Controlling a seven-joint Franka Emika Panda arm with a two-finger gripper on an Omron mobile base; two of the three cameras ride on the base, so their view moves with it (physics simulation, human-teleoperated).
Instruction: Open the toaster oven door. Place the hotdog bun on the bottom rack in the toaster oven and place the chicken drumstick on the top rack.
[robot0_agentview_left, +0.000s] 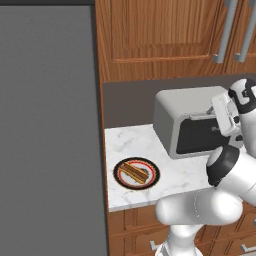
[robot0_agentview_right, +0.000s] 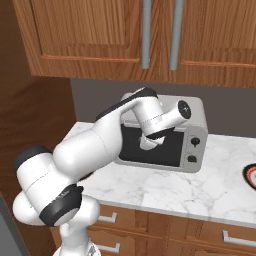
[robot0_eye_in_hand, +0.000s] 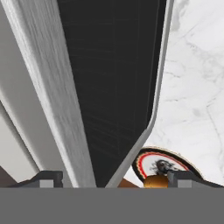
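Warm brown wooden cabinets (robot0_agentview_left: 165, 35) with long grey handles hang above the toaster oven (robot0_agentview_left: 192, 107), the light-grey box that anchors this simulated kitchen scene on a white marbled counter (robot0_agentview_left: 135, 142). A dark grey wall panel (robot0_agentview_left: 47, 130) stands well to the left of the oven, beyond the counter's end. The white arm (robot0_agentview_right: 90, 150) rises in front of the oven and bends its wrist across the appliance's upper front. The toaster oven door (robot0_agentview_right: 150, 150), a grey frame around dark glass, appears shut against the oven's front, its two black knobs (robot0_agentview_right: 194, 141) on the strip to its right. On the counter to the front left of the oven sits a round plate (robot0_agentview_left: 120, 180) with a dark rim and red ring, carrying the striped tan hotdog bun (robot0_agentview_left: 134, 173); the chicken drumstick cannot be made out with confidence. The gripper (robot0_eye_in_hand: 113, 179) is up against the door by its handle bar (robot0_eye_in_hand: 52, 96), its two dark fingertips (robot0_eye_in_hand: 46, 178) spread wide apart, one on each side of the bar and the door's edge, pinching nothing. In the hand view the plate (robot0_eye_in_hand: 144, 159) shows past the door's lower corner.
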